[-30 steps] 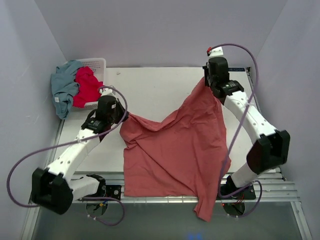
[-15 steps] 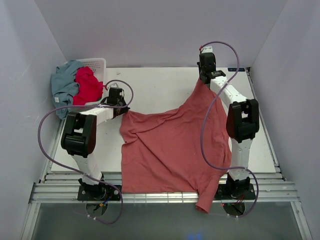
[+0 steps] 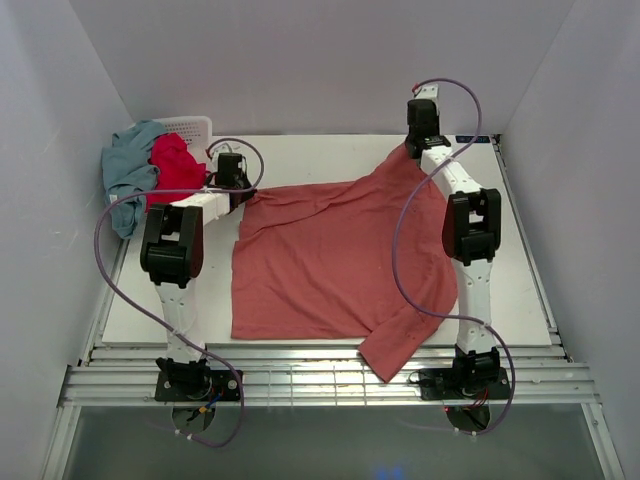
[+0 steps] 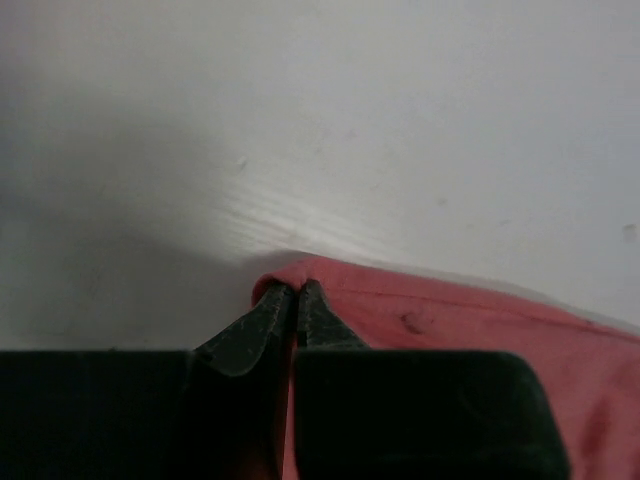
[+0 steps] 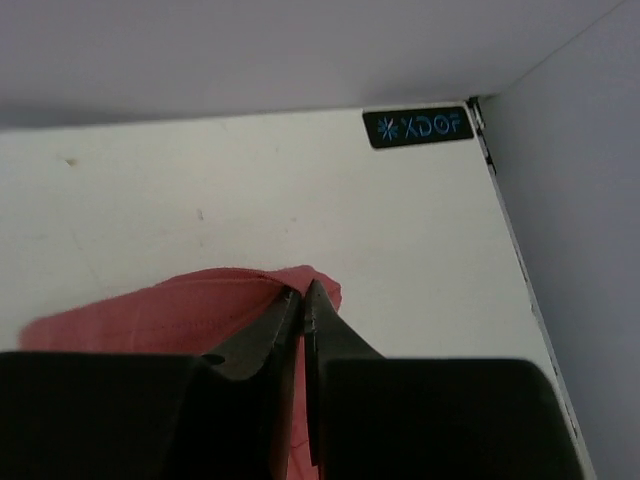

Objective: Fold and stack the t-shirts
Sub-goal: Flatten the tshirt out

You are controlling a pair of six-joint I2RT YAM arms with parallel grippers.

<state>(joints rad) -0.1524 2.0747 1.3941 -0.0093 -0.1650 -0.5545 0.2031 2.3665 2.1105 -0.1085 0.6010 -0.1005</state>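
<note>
Spreading step: left pincer (image 4: 293, 290) and right pincer (image 5: 302, 292) pinch corners of the salmon shirt (image 3: 330, 260); next, probably lay it flat.

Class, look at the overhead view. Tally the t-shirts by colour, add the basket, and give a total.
salmon-red t-shirt: 1
crimson t-shirt: 1
grey-blue t-shirt: 1
white basket: 1
Total: 4
</note>
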